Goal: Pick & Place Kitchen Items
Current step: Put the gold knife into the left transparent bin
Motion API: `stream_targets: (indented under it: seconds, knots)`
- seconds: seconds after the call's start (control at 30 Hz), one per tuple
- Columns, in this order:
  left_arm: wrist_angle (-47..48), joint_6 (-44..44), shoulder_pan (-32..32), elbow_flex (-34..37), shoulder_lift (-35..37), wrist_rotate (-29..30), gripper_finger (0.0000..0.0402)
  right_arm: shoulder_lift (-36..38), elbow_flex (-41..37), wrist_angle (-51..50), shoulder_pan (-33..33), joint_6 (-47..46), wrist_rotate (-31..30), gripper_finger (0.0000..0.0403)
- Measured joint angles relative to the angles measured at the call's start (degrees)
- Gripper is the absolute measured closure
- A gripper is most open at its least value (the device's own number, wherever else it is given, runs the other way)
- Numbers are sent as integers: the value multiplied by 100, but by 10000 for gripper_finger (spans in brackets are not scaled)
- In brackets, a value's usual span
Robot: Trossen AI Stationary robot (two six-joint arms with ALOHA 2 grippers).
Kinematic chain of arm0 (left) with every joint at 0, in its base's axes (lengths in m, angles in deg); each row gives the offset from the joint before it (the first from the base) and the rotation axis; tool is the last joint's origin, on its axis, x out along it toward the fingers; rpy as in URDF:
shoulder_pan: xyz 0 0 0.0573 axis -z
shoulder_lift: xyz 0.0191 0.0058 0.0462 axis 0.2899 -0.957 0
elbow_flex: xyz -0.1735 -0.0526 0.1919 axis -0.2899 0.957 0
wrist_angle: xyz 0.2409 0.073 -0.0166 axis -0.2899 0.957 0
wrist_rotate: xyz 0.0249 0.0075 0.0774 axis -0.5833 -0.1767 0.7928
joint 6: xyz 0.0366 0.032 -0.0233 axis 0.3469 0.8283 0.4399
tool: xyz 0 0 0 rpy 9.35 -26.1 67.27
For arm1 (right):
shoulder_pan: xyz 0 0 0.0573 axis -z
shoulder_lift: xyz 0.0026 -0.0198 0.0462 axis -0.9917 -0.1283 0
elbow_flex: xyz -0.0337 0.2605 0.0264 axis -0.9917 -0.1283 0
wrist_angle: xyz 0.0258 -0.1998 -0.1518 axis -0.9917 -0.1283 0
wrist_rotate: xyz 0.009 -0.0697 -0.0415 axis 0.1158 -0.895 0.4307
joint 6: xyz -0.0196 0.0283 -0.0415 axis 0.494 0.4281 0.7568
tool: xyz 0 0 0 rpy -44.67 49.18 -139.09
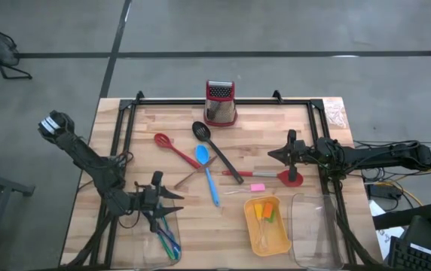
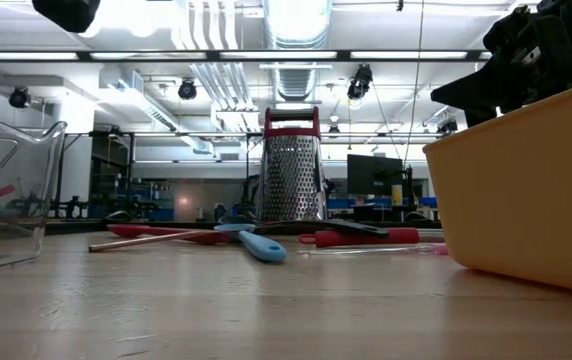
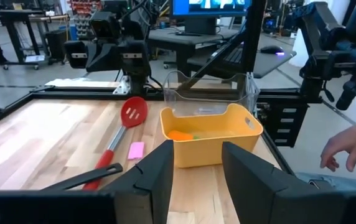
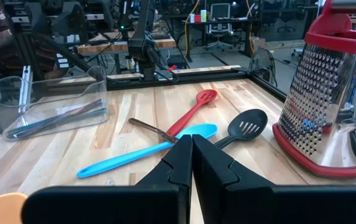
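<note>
the left gripper (image 1: 172, 205), at seven o'clock on the table (image 1: 276, 120), hovers over the clear tray (image 1: 163, 239) with the thin sticks (image 1: 169, 242); its fingers (image 3: 159, 177) stand partly apart, empty. the orange tray (image 1: 267, 225) at five o'clock holds small pieces. mid-table lie the blue spoon (image 1: 206, 172), red spoon (image 1: 173, 148) and black spatula (image 1: 215, 150). at three o'clock the right gripper (image 1: 273, 153) is closed, empty, near the red spatula (image 1: 270, 176).
</note>
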Motion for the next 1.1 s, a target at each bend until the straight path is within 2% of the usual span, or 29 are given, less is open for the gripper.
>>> stream_targets:
  seconds: [0.23, 0.33, 0.57, 0.67, 0.83, 0.97, 1.1]
  knots:
    - [-171, 45, -201, -127, 2, -85, 259, -2, 0, 0, -2, 0, 0, 394]
    - [-175, 401, -406, -213, 4, -476, 259, -2, 0, 0, -2, 0, 1, 394]
    - [87, 217, -1025, -347, 4, -517, 259, -2, 0, 0, -2, 0, 0, 394]
    - [626, 15, -1378, -570, 11, -545, 259, -2, 0, -2, -1, 0, 0, 394]
    - [2363, -666, -2125, -1186, -60, -911, 253, -2, 0, -1, -2, 0, 1, 394]
    - [3762, -1443, -2663, -1463, -173, -969, 244, 0, 2, 0, -2, 0, 2, 394]
    - [3964, -1525, -3149, -1489, -441, -1551, 228, 0, 1, -1, -2, 0, 1, 394]
